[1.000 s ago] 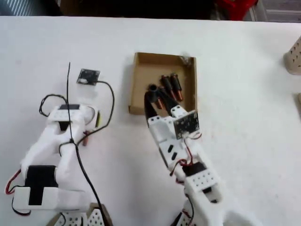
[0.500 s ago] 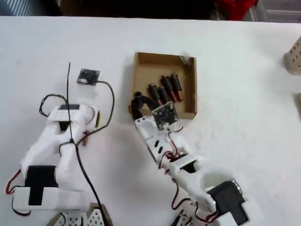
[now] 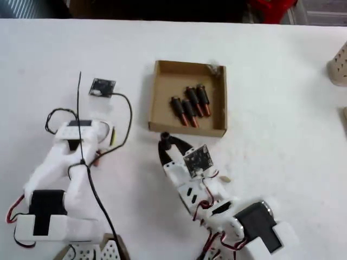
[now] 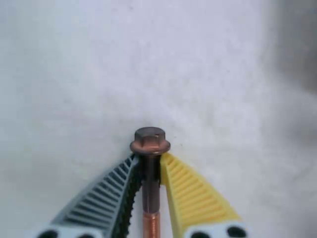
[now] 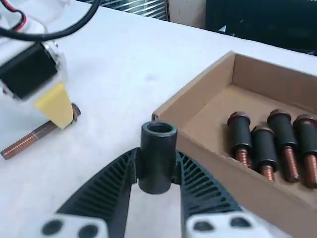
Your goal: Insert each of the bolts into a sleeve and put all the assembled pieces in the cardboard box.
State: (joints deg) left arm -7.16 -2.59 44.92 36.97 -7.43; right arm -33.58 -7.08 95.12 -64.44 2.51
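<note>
While pinched just under its head by the left gripper point(image 4: 150, 166), looks deliberately presented: bolt point(image 4: 150, 144) lying near flat and low over the table point(image 4: 74, 59), shank running back between the grey and yellow fingers point(image 4: 195, 196). Probably held that way to leave the rest of the shank free for a sleeve to slide on. Confirmed from the right wrist view: same yellow finger, copper shank resting on or just above the white surface, can't tell which.

Same clench on the right gripper point(image 5: 157, 171), squeezing a black sleeve point(image 5: 158, 156) across its body, bore upright and open at the top. Sits just outside the near wall of the cardboard box point(image 3: 153, 100), well apart from the bolt. Reads as staging for mating. Would likely need tilting to line the bore up with the shank.

Counting four assembled pieces point(image 3: 190, 105) in the box, side by side, black ends toward the far wall, copper tips toward the near one. Suggests this bolt and sleeve as the last pair to go in.

Hidden or cut off:
- Can't see much of the left fingertips or bolt from the high view, buried under the arm body and a black cable point(image 3: 130, 116).
- Loses the bolt's threaded end off the edge of the left wrist view.
- Clips one boxed piece at the edge of the right wrist view.
</note>
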